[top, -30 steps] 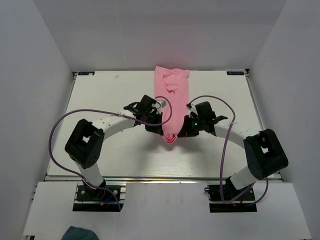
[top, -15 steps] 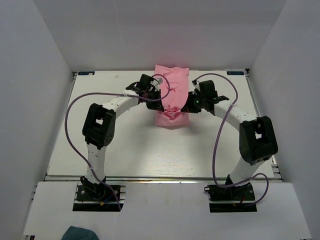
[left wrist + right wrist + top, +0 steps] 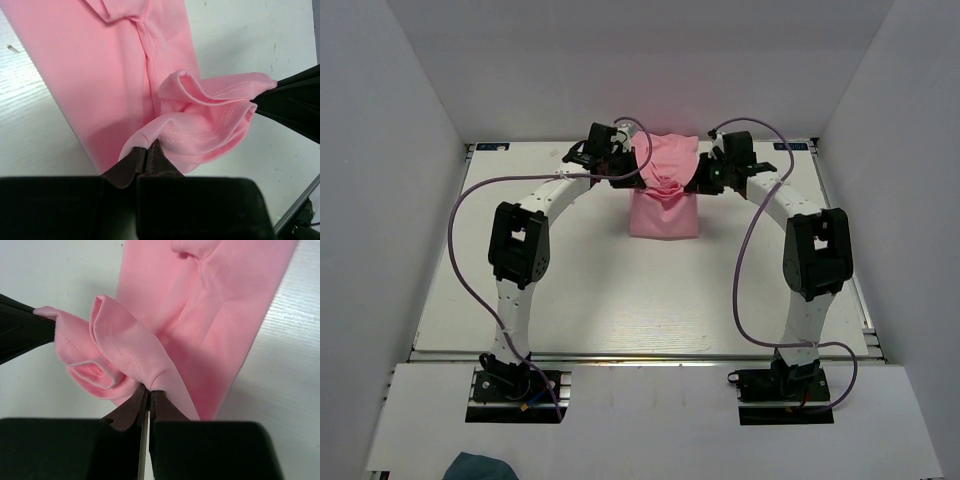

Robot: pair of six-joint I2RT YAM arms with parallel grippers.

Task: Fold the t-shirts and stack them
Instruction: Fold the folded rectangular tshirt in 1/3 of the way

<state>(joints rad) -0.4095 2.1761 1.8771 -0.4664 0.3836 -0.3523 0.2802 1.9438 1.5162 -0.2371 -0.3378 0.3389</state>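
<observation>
The table [image 3: 550, 290] is a white board with a metal rail along its near edge, boxed by plain white walls [image 3: 415, 150] on three sides. A dark teal cloth [image 3: 478, 467] lies on the near ledge by the left arm's base, well apart from the work. Purple cables [image 3: 460, 215] loop off both arms.

In the overhead view you see the t-shirt [image 3: 663, 214] as a long narrow strip at the far middle of the table. Its near part lies as a flat rectangle, and both arms reach to its middle from either side. That view does not show how the jaws stand. The wrist views do: your left gripper [image 3: 147, 153] is closed tight on a pinch of the pink hem, and your right gripper [image 3: 146, 393] is clamped likewise a short way along the same hem. Each wrist view also catches the other gripper's dark fingers at the frame edge.

The fabric is thin, soft and plain pink, with a double row of stitching along the hem. It curls in loose rolls between the two pinch points. The table shows fine grain lines and small specks.
</observation>
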